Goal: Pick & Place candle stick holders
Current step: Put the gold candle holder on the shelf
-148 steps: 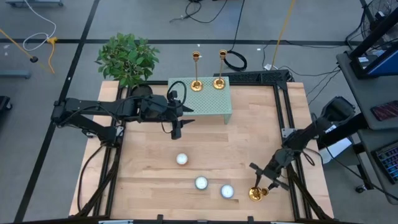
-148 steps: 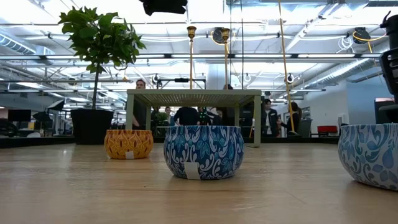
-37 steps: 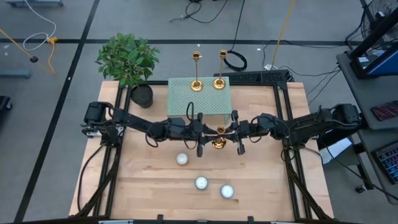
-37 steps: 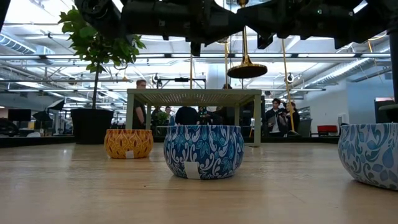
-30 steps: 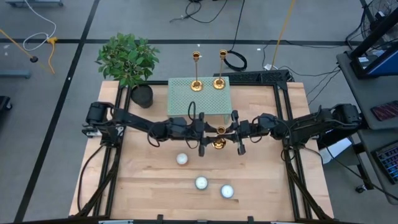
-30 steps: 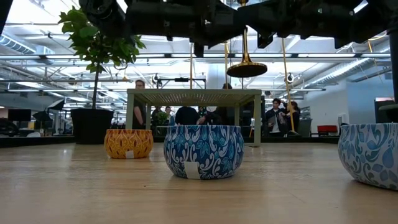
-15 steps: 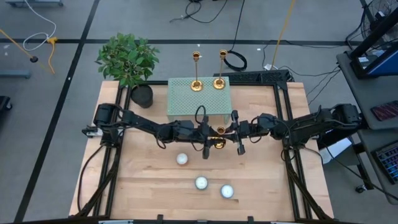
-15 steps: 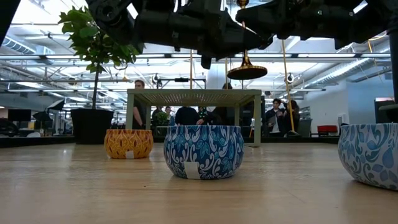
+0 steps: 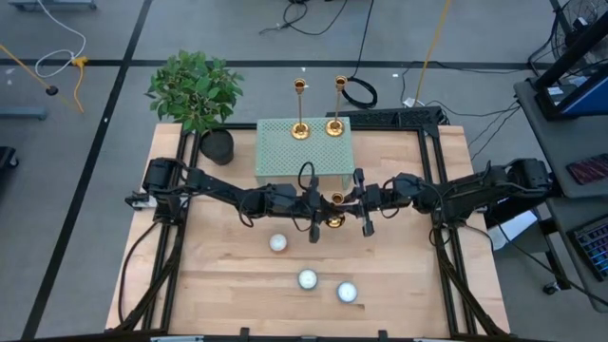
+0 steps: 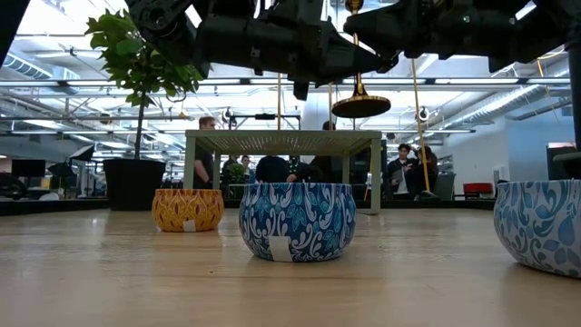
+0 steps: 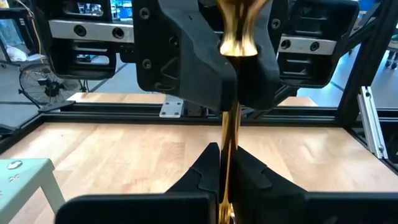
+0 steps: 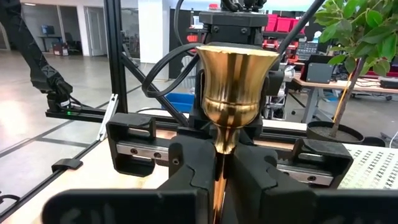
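Both jaws, left gripper and right gripper, clamped on 1 holder stem mid-air above the counter. Risk: pulling apart bends or drops it.

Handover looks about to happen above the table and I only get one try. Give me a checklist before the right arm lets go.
1. Left gripper shut on the candlestick stem: ok.
2. Right gripper shut on the same stem: ok.
3. Candlestick upright, base clear of the tabletop: ok.
4. Free space on the green stand in front of the two placed candlesticks: ok.
5. Tealights clear of the grippers: ok.
6. Left grip firm enough alone: cannot tell.
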`<action>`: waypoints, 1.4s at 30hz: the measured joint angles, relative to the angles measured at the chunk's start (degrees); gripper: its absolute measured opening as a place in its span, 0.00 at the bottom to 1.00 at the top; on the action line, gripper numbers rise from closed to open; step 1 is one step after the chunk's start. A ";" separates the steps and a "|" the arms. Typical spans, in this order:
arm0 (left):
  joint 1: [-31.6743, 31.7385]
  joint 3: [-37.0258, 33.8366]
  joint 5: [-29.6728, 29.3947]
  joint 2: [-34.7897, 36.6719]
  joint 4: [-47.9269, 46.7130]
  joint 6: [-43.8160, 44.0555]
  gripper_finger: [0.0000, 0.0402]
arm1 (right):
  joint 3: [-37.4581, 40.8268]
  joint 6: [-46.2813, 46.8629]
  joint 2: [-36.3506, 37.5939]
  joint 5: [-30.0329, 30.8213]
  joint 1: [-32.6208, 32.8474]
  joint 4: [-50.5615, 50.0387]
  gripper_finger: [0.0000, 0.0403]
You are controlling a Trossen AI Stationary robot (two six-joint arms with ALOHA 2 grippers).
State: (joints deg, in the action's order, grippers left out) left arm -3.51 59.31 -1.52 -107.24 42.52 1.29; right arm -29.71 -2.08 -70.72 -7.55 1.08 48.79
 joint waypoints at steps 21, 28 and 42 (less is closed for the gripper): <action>-0.68 -0.13 -8.54 10.05 -17.12 0.41 0.04 | 0.40 -2.09 7.34 1.52 0.00 -8.93 0.48; -2.36 -0.12 -19.71 21.52 -32.97 -4.72 0.03 | 4.80 -2.09 11.80 4.98 -0.02 -8.94 0.50; 2.37 -9.82 -29.54 39.39 -34.90 -6.78 0.05 | 9.94 -2.05 17.11 4.79 0.00 -7.87 0.50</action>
State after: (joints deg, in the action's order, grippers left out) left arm -1.14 49.49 -31.06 -67.85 7.63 -5.49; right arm -19.77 -4.13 -53.61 -2.76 1.08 40.92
